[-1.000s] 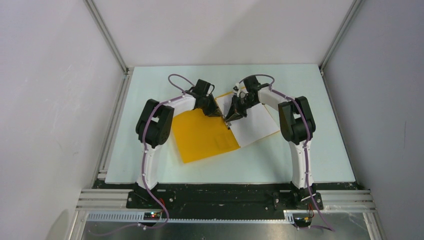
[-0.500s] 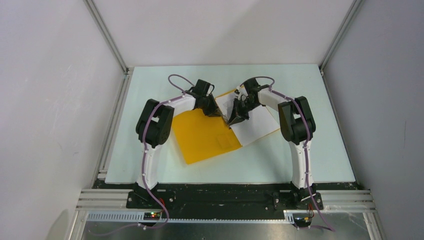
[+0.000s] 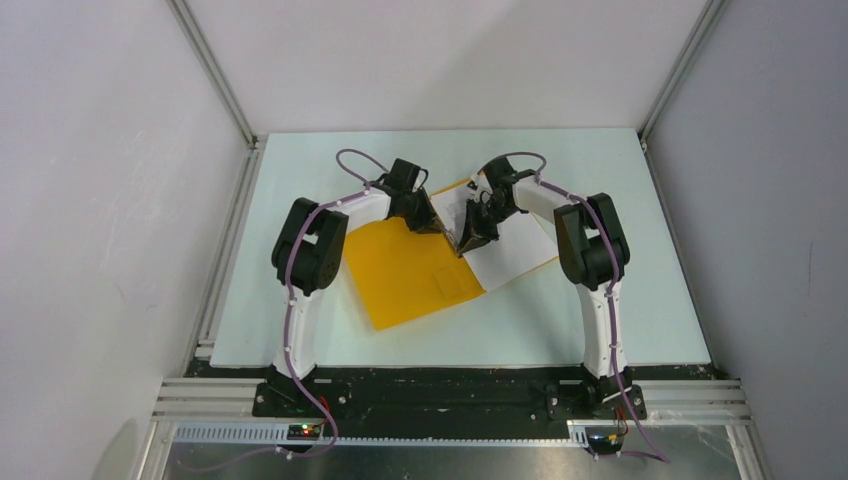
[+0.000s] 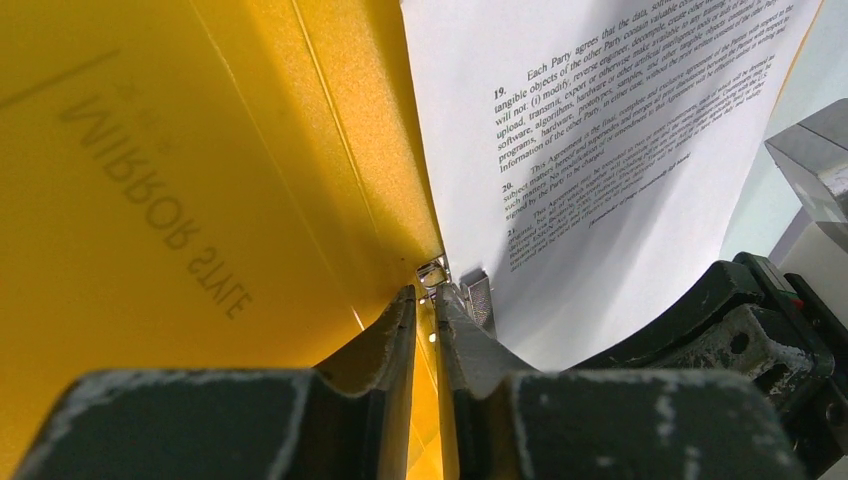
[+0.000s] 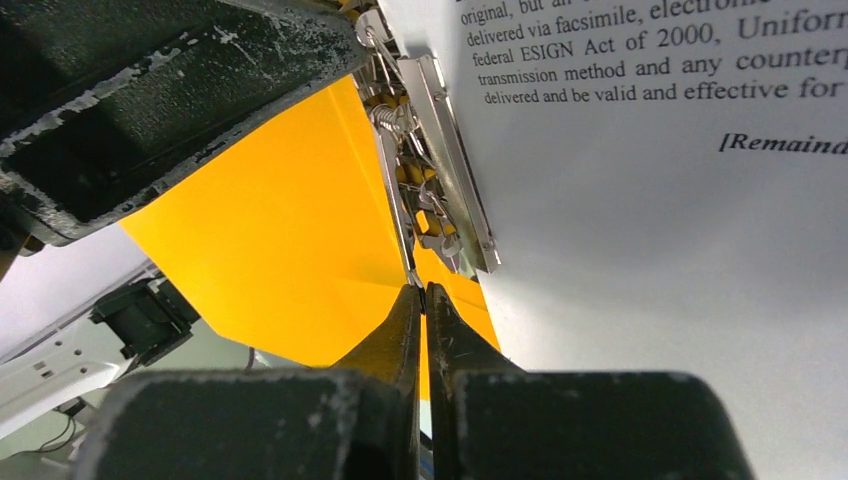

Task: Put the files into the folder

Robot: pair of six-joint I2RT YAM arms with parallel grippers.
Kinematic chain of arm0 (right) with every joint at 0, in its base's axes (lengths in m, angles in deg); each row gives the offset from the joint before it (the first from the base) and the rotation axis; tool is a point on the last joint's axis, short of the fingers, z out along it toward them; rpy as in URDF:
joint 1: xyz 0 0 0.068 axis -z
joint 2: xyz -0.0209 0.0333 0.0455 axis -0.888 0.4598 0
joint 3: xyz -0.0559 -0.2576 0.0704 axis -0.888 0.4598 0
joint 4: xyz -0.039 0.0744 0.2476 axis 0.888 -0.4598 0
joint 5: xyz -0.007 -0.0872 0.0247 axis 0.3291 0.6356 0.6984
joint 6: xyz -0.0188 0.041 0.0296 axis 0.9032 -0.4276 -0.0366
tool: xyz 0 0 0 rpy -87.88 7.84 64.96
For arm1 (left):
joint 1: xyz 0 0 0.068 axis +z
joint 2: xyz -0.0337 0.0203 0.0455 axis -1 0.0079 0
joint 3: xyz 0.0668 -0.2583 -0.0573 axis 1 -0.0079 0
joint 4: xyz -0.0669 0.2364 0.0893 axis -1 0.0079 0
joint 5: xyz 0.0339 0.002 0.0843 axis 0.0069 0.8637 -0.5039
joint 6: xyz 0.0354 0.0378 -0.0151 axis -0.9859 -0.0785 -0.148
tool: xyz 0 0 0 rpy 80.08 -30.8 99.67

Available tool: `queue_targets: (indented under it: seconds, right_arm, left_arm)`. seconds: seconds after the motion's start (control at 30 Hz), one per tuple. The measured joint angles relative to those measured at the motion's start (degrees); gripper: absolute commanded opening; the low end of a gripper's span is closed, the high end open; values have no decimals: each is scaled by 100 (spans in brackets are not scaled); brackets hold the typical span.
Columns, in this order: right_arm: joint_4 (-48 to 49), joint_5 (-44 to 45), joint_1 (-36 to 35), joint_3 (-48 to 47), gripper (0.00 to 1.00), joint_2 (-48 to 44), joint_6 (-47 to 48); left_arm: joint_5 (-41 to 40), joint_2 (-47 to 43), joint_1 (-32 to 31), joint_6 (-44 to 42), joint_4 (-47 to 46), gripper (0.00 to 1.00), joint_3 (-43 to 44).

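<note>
The files (image 3: 512, 255) are lying as a white stack on the right half of the open folder (image 3: 405, 275), their small black print showing clearly in the left wrist view (image 4: 620, 150) and in the right wrist view (image 5: 680, 250). The folder is lying spread open, slanted, near the middle of the table (image 3: 600, 180), its orange-yellow left leaf facing up. A strip of orange edge is peeking out past the far side of the sheets. Along the fold a metal clip (image 5: 440, 160) is sitting at the inner edge of the paper. The left gripper (image 4: 425, 300) is reaching in at the fold from the left, its fingers (image 4: 398, 335) standing almost together with a sliver of yellow card running between them, their tips at the metal clip. Yellow card is also lying flat just beside it. The right gripper (image 5: 420, 292) is coming in from the other side, just beside the left one, its fingers (image 5: 455, 345) pressed together right under the clip's wire. Whether anything is caught between them is not clear. Both arms are bending inward over the far half of the table, meeting above the fold.
</note>
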Motion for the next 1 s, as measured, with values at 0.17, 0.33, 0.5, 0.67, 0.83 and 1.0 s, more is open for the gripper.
queue_targets:
  seconds: [0.17, 0.33, 0.5, 0.67, 0.83, 1.0]
  right_arm:
    - [-63, 205, -9, -37, 0, -2, 68]
    - [-125, 332, -22, -83, 0, -2, 111]
    - [-195, 503, -72, -142, 0, -2, 173]
    - [-304, 798, -170, -236, 0, 0, 308]
    - [-476, 1084, -286, -389, 0, 13, 389]
    - [-601, 1338, -428, -511, 0, 24, 535]
  left_arm:
    - [28, 11, 0, 2, -28, 17, 0]
    - [59, 22, 9, 4, -46, 16, 0]
    - [61, 22, 9, 4, -46, 16, 0]
    - [63, 22, 11, 4, -46, 16, 0]
    - [63, 24, 11, 7, -46, 16, 0]
    - [63, 24, 11, 31, -46, 16, 0]
